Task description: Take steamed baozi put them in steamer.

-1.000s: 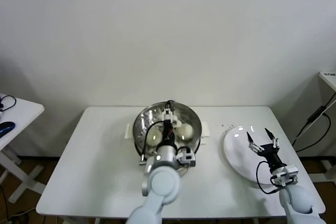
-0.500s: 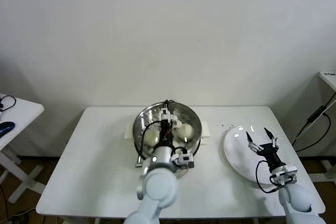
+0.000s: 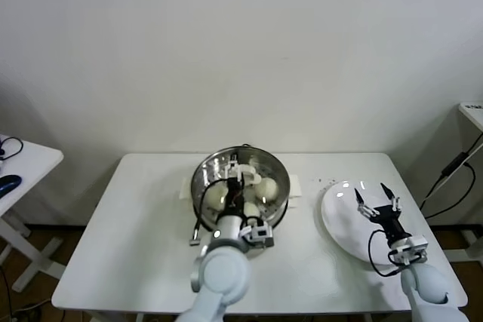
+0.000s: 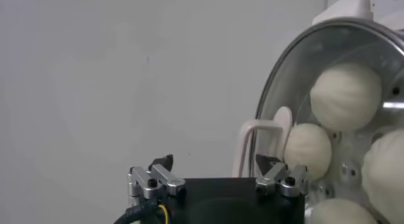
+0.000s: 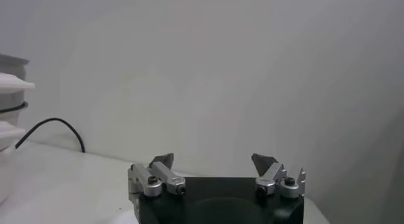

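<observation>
The steamer [image 3: 202,179] stands at the middle back of the white table, a shiny steel pot on a white base. Several cream-white baozi lie on its tray: one at the left [image 3: 217,197], one at the right [image 3: 268,186], one nearer me [image 3: 252,208]. My left gripper [image 3: 235,167] hovers open and empty over the pot's left half. In the left wrist view my left gripper [image 4: 214,165] faces the wall, with the steamer at the right and baozi [image 4: 345,96] [image 4: 307,149] inside it. My right gripper [image 3: 375,200] [image 5: 213,161] is open and empty over the white plate [image 3: 339,224].
The steamer tray's white handle [image 4: 252,135] sticks out by my left fingers. A small side table [image 3: 26,164] stands at the far left. A shelf with a black cable [image 3: 453,171] is at the far right.
My left arm has shifted left and back toward me, and its open gripper has moved slightly left over the pot. The right arm has not moved.
</observation>
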### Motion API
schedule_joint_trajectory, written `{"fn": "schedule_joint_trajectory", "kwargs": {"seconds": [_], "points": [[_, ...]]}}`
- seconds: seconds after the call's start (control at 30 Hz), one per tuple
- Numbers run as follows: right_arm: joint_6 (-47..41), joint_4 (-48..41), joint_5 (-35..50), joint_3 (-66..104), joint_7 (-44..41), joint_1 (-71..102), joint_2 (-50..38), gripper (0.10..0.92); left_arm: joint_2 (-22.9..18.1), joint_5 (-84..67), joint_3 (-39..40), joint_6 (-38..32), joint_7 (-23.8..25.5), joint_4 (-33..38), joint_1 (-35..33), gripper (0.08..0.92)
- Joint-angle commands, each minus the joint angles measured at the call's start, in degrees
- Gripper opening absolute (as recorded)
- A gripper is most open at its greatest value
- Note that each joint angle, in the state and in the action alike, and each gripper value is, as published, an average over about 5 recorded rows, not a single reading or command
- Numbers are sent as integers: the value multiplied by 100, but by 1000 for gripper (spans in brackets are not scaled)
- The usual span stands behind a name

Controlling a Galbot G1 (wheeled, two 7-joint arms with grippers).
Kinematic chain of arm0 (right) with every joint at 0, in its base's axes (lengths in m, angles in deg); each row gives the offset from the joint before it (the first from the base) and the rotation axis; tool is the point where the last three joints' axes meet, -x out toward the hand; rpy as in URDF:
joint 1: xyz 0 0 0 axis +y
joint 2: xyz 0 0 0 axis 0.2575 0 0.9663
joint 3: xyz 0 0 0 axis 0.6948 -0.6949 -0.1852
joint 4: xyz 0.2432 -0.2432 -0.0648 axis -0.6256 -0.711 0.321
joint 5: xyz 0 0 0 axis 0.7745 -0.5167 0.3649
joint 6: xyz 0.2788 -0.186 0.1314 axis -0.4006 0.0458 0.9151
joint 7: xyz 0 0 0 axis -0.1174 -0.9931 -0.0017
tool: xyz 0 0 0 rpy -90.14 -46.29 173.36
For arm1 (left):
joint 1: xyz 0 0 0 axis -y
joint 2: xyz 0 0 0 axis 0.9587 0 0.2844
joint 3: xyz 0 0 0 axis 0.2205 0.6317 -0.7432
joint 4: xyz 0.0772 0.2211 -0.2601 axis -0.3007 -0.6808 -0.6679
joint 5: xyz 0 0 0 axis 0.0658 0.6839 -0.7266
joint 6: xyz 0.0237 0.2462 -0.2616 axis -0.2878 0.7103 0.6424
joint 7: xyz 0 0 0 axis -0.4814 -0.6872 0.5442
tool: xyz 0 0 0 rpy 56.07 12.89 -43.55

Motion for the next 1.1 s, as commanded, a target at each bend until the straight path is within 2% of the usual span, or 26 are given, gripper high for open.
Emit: {"fn": "schedule_joint_trajectory", "kwargs": {"seconds": [0.03,0.33,0.6,0.7,0.83,0.97,1.1], "points": [[15,-66,-25,-15,-13,-49,4,823,196,-28,-50,-52,24,277,-174,823],[-16,-84,59,-113,-13,-139,-96,823,368,-352,-253,-109,-13,877,-576,823],[-59,101,187,-280,124,-124,-237,823,495,-1790,-1243,-596,-290,1583,-1071,823],[-77,180,196,-336,240,-111,-228,823,595,-2543,-1686,-825,-737,1698,-1255,823],[-170,351,187,-471,455,-59,-253,823,649,-4164,-2235,-1095,-1609,1649,-1472,823],[-245,648,328,-630,578,106,-367,823,639,-5796,-2757,-1942,-2427,1322,-1650,823],[-286,1025,603,-710,607,353,-563,823,592,-7304,-3290,-2617,-2820,1023,-1869,823]]}}
